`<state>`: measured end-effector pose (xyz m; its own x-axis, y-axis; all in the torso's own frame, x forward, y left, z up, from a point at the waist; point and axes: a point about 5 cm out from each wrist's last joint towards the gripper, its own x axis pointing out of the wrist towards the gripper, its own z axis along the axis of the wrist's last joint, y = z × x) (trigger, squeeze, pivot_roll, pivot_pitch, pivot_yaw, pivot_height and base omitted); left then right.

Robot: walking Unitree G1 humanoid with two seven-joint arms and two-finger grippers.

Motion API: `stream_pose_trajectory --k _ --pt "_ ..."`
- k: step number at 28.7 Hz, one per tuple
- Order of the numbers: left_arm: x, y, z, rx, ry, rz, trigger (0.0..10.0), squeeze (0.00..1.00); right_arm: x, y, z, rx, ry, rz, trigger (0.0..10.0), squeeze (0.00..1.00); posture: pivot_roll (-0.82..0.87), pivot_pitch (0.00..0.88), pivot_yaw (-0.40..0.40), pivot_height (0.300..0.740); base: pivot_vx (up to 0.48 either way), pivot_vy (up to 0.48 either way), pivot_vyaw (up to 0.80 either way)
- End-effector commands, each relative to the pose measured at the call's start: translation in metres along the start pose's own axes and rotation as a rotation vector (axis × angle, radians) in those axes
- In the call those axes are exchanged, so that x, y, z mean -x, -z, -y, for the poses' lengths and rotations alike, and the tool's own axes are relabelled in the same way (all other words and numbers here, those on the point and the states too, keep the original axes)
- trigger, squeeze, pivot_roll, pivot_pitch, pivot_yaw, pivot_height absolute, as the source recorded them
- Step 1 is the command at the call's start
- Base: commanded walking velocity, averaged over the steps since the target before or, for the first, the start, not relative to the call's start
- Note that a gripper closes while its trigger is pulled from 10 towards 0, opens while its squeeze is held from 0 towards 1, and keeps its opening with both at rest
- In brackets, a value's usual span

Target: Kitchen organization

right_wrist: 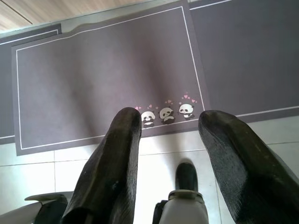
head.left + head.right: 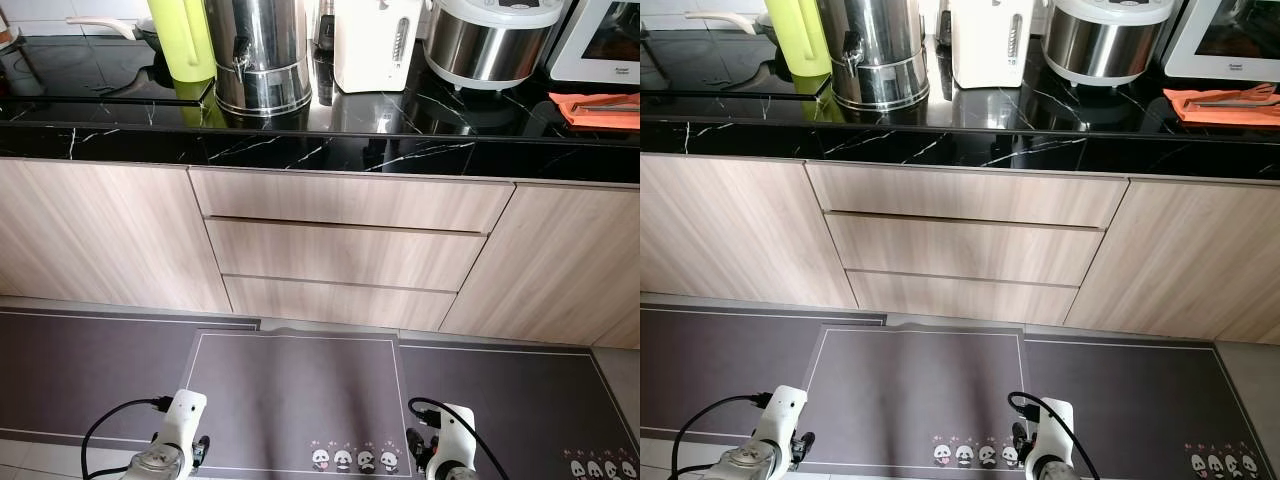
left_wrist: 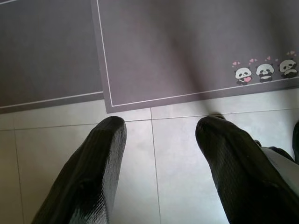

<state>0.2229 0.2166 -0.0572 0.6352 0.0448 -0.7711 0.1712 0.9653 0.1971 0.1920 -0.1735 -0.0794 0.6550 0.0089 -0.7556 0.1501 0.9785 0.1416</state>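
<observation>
Kitchen surface (image 2: 330,145) of black marble with white veins runs across the top of the left eye view, and everything on it can be placed from the steel urn (image 2: 260,55) standing near its middle. Just left of the urn is a lime-green jug (image 2: 183,38); just right of it a white electric kettle pot (image 2: 375,45), then a silver rice cooker (image 2: 492,38), a white microwave (image 2: 600,40) and, in front of it, an orange cloth (image 2: 598,108). Below the urn three wooden drawers (image 2: 345,250) are stacked, all closed, with plain cabinet doors on both sides. A grey floor mat (image 2: 295,400) with small pandas printed along its edge lies on the floor in front of the drawers. Both arms hang low over the mat, well apart from the surface.

The right eye view shows the same scene.

In the left wrist view the left gripper (image 3: 159,140) has its two black fingers spread wide, holding nothing, over pale floor tiles (image 3: 177,140) just beside the mat's edge.

In the right wrist view the right gripper (image 1: 170,135) is likewise spread and empty, over the mat's panda edge.
</observation>
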Motion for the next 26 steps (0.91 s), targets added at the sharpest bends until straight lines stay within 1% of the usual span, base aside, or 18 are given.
stream_pose_trajectory --k 1,8,10,14,18,21,26 --pt "0.0 0.003 0.0 -0.001 -0.001 -0.003 10.0 0.0 0.001 0.002 0.002 0.004 0.006 0.004 10.0 0.0 0.07 0.0 0.025 0.74 0.0 0.0 0.0" --pt "0.001 0.002 -0.003 0.004 -0.002 0.006 10.0 0.0 0.004 0.014 0.004 0.005 0.011 -0.029 10.0 0.0 0.06 0.0 0.025 0.74 0.0 0.0 0.0" --pt "0.001 0.002 -0.002 0.004 0.001 0.007 10.0 0.0 0.005 0.018 0.003 0.0 0.01 -0.039 10.0 0.0 0.06 0.0 0.023 0.74 0.0 0.0 0.0" --pt "0.0 0.003 0.001 -0.014 0.017 -0.003 10.0 0.0 0.007 0.027 0.0 0.021 0.013 -0.075 10.0 0.0 0.06 0.0 0.023 0.74 0.0 0.0 0.0" --pt "0.0 0.0 0.003 -0.002 0.023 0.005 10.0 0.0 0.008 0.031 -0.001 0.005 0.011 -0.085 10.0 0.0 0.06 0.0 0.02 0.74 0.0 0.0 -0.78" --pt "0.0 -0.001 0.003 0.014 0.027 0.011 10.0 0.0 0.007 0.029 0.001 0.01 0.008 -0.085 10.0 0.0 0.06 0.0 0.017 0.74 0.0 0.0 -0.77" --pt "0.0 0.0 0.004 0.013 0.027 0.006 10.0 0.0 0.007 0.027 0.002 0.012 0.009 -0.084 10.0 0.0 0.06 0.0 0.015 0.74 0.0 0.0 -0.77"
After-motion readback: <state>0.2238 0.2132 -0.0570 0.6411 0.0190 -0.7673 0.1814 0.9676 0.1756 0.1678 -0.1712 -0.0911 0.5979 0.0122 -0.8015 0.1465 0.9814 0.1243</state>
